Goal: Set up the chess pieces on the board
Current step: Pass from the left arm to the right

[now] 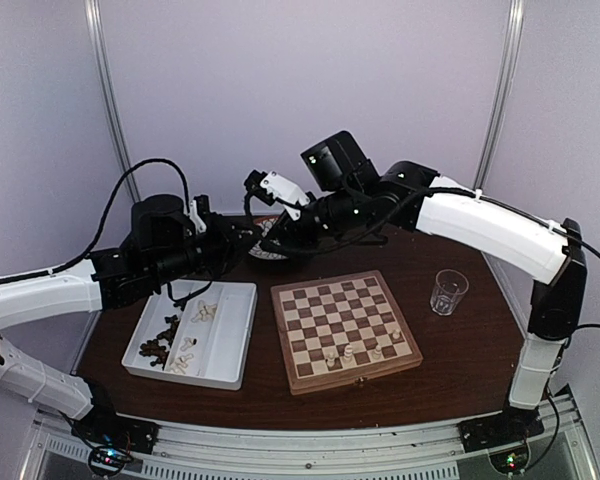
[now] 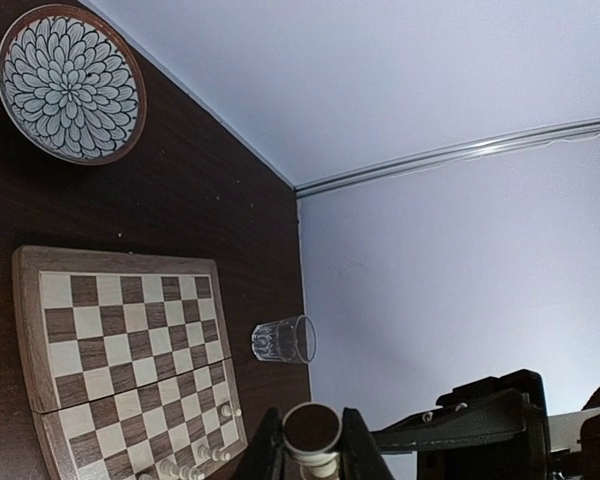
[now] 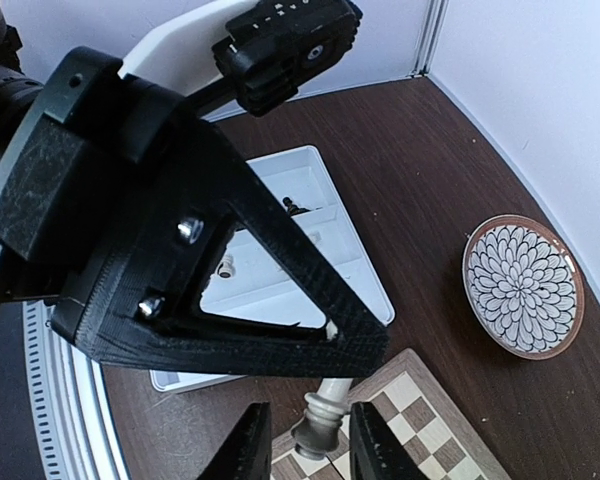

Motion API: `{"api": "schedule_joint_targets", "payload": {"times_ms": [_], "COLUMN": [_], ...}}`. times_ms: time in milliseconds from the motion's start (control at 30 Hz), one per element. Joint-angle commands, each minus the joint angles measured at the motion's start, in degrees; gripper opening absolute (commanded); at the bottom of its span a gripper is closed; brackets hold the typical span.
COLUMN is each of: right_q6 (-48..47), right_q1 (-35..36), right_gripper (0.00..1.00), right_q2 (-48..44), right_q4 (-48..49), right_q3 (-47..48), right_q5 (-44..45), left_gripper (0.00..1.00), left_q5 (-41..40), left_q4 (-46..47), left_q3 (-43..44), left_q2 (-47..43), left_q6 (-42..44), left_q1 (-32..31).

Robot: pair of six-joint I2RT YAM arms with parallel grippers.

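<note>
A cream chess piece [image 2: 312, 428] hangs in the air, my left gripper [image 2: 312, 440] shut on its base end. In the right wrist view its head [image 3: 320, 425] pokes out below the left gripper's black finger [image 3: 280, 260]. My right gripper [image 3: 310, 445] is open, its jaws on either side of that head with narrow gaps. Both grippers meet above the table's far side [image 1: 263, 240]. The board [image 1: 320, 300] carries a few cream pieces [image 1: 348, 353] along its near edge. More chess pieces lie in the white tray [image 1: 235, 340], dark ones [image 1: 160, 345] and cream ones [image 1: 202, 312].
A clear glass [image 1: 448, 291] stands right of the board. A round patterned plate [image 2: 72, 84] sits behind the board, mostly hidden by the grippers in the top view. The tray lies left of the board. Walls close the table's far side.
</note>
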Motion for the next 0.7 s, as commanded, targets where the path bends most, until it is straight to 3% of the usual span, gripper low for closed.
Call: {"api": "schedule_joint_targets", "payload": {"times_ms": [0,433,667], "right_q6": [1.0,1.6,1.1], "right_q1": [0.3,0.3,0.3], "right_gripper": [0.29,0.30,0.14], "right_q2": [0.5,1.0,0.8], "right_q4": [0.6,1.1,1.4], "right_q3": [1.4,0.0,-0.3], "right_q5": [2.5,3.8,4.4], "left_gripper": [0.00,0.00,0.00], "left_q5": [0.1,0.1,0.4], "left_q4": [3.6,4.2,4.1], "left_q3": [-0.5,-0.6,-0.7], "left_q2": [-1.1,-1.6,-1.6], "left_q6": [-0.7,-1.3,-1.4], "left_q1": [0.0,0.0,0.0]}}
